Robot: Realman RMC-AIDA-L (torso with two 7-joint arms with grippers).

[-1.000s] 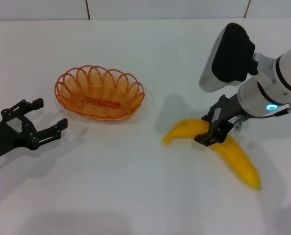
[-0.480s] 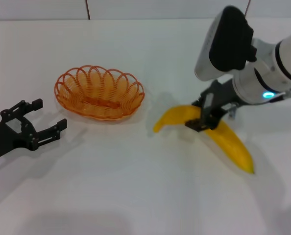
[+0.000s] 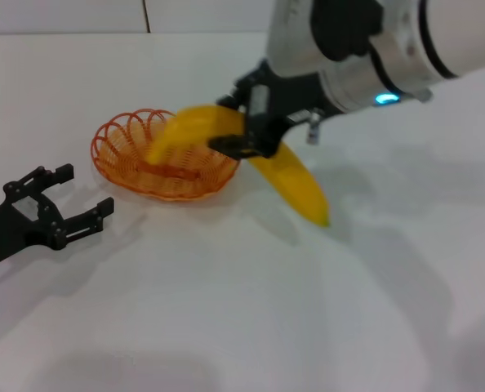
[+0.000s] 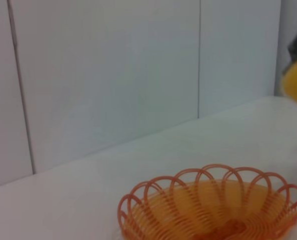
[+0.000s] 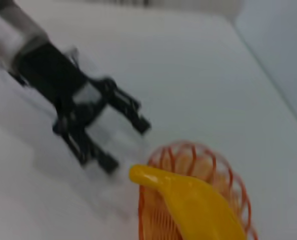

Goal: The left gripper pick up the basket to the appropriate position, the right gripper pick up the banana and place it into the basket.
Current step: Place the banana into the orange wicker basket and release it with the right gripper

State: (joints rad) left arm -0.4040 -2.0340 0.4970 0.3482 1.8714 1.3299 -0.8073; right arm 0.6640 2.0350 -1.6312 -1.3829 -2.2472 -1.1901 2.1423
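— Banana [image 3: 226,139] position?
— Clamped mid-length in the right gripper [image 3: 241,137], one end above the basket [image 3: 136,167], ready for lowering.
— Left gripper [image 3: 59,214]?
— Spread open, empty, beside the basket.

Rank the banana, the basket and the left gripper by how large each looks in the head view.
1. the banana, longest, though held raised and nearer the camera by the right gripper
2. the basket, close behind
3. the left gripper, smallest, open beside the basket

Smooth banana [image 3: 295,175], woven basket [image 3: 136,175]
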